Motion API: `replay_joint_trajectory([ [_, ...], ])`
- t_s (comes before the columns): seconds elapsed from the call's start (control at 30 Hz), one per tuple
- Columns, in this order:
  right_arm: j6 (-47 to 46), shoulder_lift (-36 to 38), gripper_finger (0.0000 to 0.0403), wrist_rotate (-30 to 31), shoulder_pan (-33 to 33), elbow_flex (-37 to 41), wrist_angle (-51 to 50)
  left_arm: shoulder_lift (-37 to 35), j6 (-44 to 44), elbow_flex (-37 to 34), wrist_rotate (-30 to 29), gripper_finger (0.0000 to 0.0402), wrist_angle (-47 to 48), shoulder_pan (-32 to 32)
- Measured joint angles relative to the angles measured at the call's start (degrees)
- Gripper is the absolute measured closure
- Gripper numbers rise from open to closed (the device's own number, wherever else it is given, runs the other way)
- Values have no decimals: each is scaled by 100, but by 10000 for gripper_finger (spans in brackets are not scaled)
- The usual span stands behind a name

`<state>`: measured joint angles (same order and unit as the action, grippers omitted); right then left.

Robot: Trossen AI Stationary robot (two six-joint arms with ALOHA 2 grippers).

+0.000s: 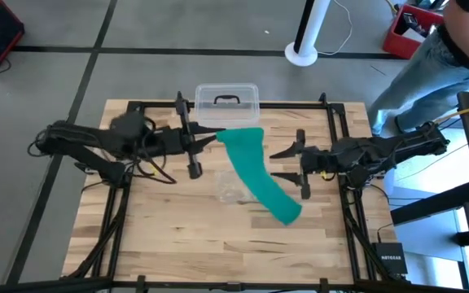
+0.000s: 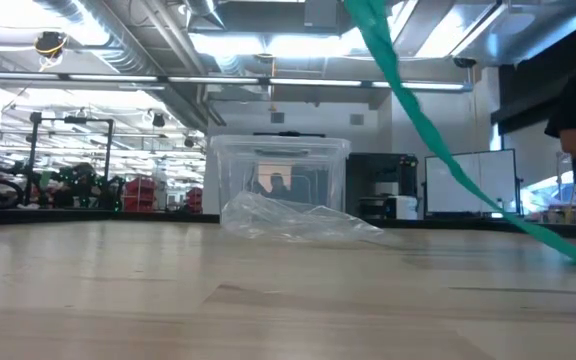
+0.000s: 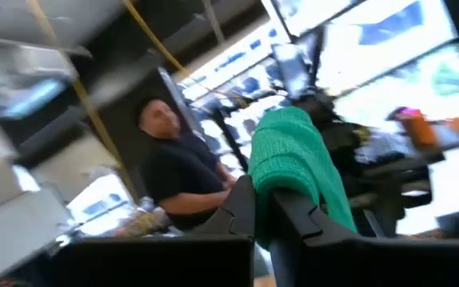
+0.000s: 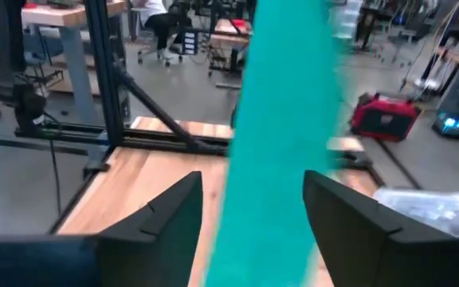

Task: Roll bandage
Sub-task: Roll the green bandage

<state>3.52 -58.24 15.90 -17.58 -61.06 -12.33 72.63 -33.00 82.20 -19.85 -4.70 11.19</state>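
Clear lidded box [image 1: 227,104]; contents cannot tell.

Robotics lab or workshop — exposed ceiling ducts [image 2: 78,20], concrete floor [image 1: 55,73], workbenches [image 4: 50,14] — red equipment case [image 4: 385,115].

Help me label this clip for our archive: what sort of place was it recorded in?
Most likely a robotics lab or workshop. A light wooden table carries a black metal frame with two arms mounted on it, the exposed metal ceiling ducts look industrial, and a red equipment case sits on the concrete floor.
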Motion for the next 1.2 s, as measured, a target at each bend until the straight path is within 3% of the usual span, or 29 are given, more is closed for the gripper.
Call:
replay_joint_trajectory([
  [0.17,307,7,191,628,0,-311,-287,2,96,362,54,401,569,100],
  [0.3,313,-13,191,664,2,-313,-343,90,66,215,48,401,470,120],
  [0.57,-170,-273,191,-50,-2,-308,-558,-3,-330,208,-152,401,-680,115],
  [0.83,-6,-652,191,4,204,-304,-547,14,-291,206,-154,398,-443,115],
  [1.03,-100,-671,191,-830,654,-283,-368,55,-266,209,-154,399,-448,115],
  [1.2,-181,-760,191,-1250,761,449,964,66,-223,207,-154,399,-433,109],
])
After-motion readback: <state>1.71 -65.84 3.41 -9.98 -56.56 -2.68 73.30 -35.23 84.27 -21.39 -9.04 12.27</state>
